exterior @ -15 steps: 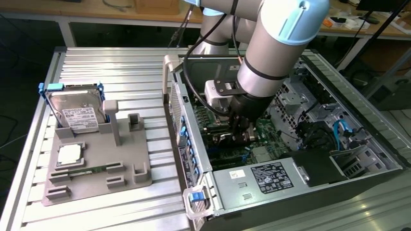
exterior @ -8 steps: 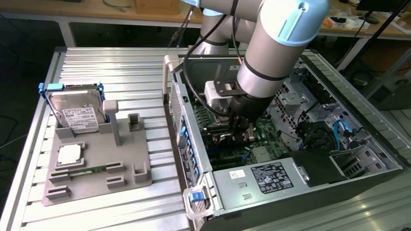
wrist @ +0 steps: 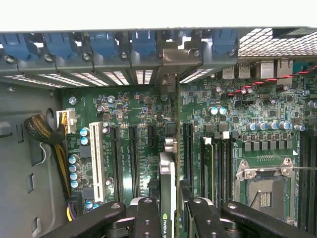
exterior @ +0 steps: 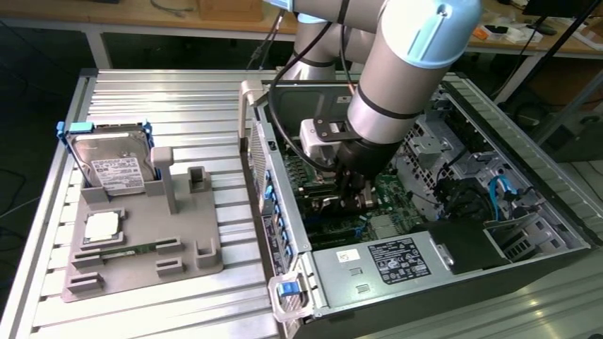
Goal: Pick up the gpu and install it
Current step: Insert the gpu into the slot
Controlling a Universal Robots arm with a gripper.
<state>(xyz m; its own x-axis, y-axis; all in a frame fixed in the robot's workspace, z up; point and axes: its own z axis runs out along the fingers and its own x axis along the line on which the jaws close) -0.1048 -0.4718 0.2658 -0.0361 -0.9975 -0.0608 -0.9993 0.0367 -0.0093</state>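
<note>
In the wrist view I see the gpu [wrist: 168, 171] edge-on: a thin card with a green logo near my fingers. My gripper [wrist: 171, 210] is shut on it, one black finger [wrist: 147, 215] on each side. The card stands on edge over the green motherboard [wrist: 129, 109], in line with the long black slots [wrist: 188, 148]. Its far end reaches the silver bracket [wrist: 174, 55] at the case's rear openings. I cannot tell whether it sits in a slot. In the exterior view my gripper [exterior: 354, 196] is down inside the open computer case [exterior: 282, 244].
On the motherboard are a white slot [wrist: 96, 153], memory sticks [wrist: 208, 163] and an empty CPU socket [wrist: 262, 187]. At the exterior view's left, a grey fixture [exterior: 141, 244] holds a hard drive in a blue frame [exterior: 113, 166], a chip [exterior: 102, 226] and a memory stick [exterior: 123, 248].
</note>
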